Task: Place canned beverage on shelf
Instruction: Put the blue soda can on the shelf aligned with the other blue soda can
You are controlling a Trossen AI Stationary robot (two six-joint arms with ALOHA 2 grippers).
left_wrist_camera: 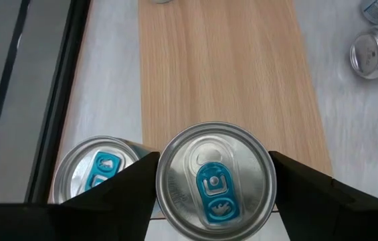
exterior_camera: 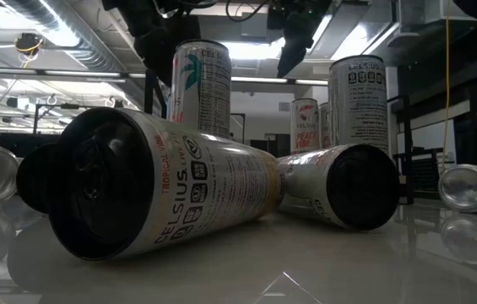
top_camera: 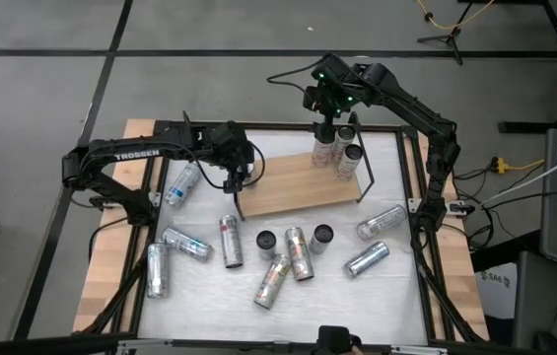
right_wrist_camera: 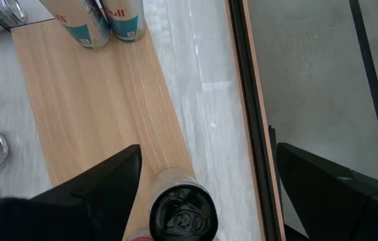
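From above, the shelf [top_camera: 303,187] lies slantwise on the white desk [top_camera: 396,286]. The left gripper [top_camera: 240,176] hangs over its left end and the right gripper [top_camera: 332,123] over a cluster of upright cans [top_camera: 340,150] at its far right end. About a dozen loose cans [top_camera: 298,254], some toppled and some standing, litter the desk in front of the shelf and beside its ends.

At desk level, a toppled Celsius can [exterior_camera: 162,194] fills the foreground, with a second fallen can [exterior_camera: 348,186] touching it. They hide most of what lies behind, where taller upright cans [exterior_camera: 203,84] rise.

The left wrist camera shows the left jaws clamped on a blue-tab can [left_wrist_camera: 215,181], which stands on the end of the board. A twin can [left_wrist_camera: 98,175] stands just beside it, close against one finger.

The right wrist camera shows the right jaws spread wide and released. A black-top can [right_wrist_camera: 182,214] stands between them at the board's edge, nearer one finger. A far pair of cans [right_wrist_camera: 85,23] stands at the board's other end.
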